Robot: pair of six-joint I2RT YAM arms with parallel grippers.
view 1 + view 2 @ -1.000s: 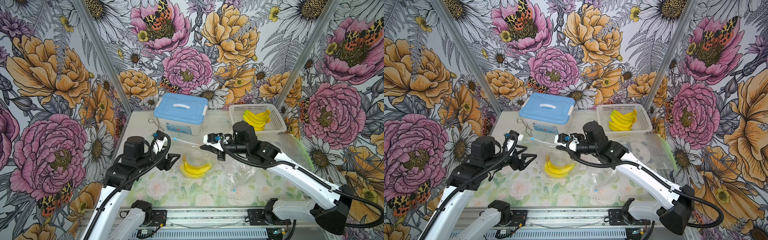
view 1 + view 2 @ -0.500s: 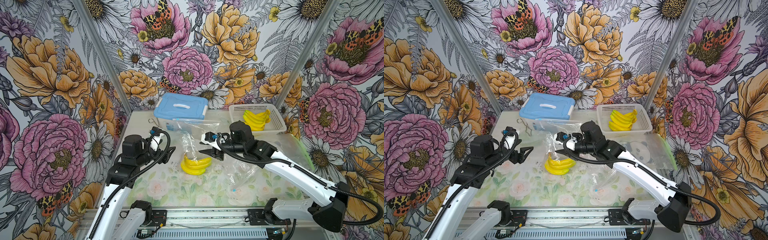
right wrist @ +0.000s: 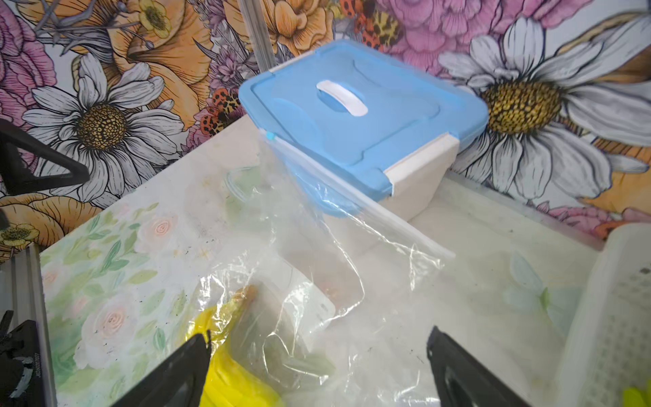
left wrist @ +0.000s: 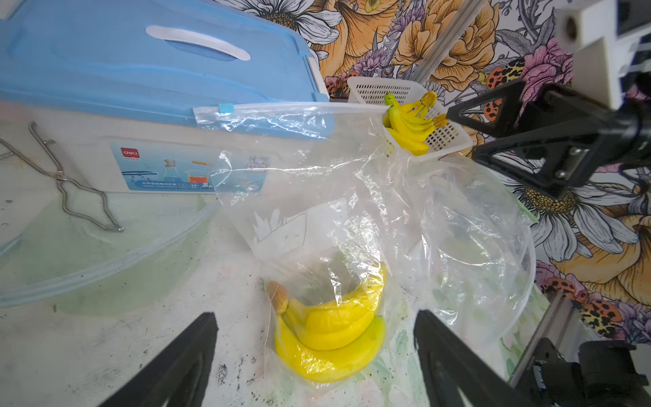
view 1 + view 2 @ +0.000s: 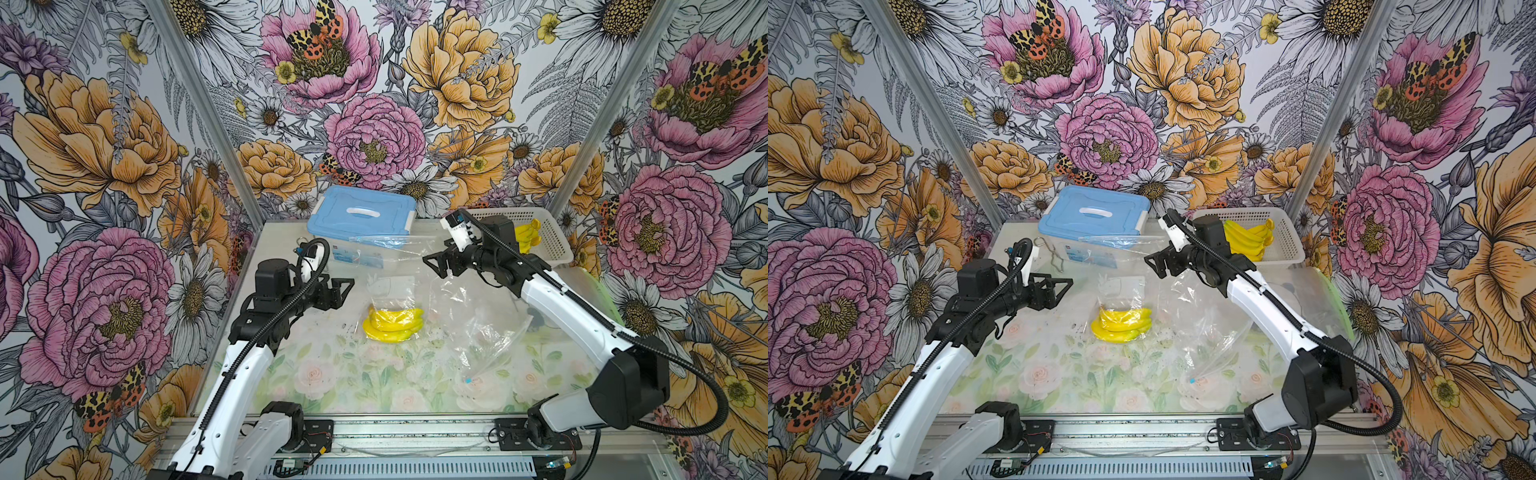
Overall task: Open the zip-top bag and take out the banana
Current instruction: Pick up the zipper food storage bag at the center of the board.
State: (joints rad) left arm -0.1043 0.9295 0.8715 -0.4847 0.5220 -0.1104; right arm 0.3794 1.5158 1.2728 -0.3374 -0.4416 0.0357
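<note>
**Desk:** Where is the banana right now?

**Me:** I see the banana (image 5: 392, 326) on the table (image 5: 316, 374), about mid-table, lying in the bottom of the bag (image 5: 392, 286). It shows yellow through the clear film.

**Desk:** And the bag itself?

**Me:** It rises from the banana, with its zip edge up high in front of the box (image 5: 361, 212). The blue slider (image 4: 225, 107) sits at the zip end nearer my left arm. I cannot tell whether the mouth is open or sealed.

**Desk:** What are your jaws doing?

**Me:** On the left gripper (image 5: 347, 291) they are spread wide with nothing between them. It hangs above the table on the bag's left side, near it but apart from it. The right gripper (image 5: 434, 266) is the same, jaws wide and empty. It is near the zip's other end, and in my left wrist view I see a gap between the two. Neither gripper is grasping the bag.

**Desk:** Anything else around?

**Me:** At the back right there is a basket (image 5: 552, 249) holding another yellow bunch (image 5: 1246, 239). A second bag (image 5: 486, 332) lies crumpled on the table under my right arm. Metal tongs (image 5: 1054, 257) lie just beside the box.
</note>
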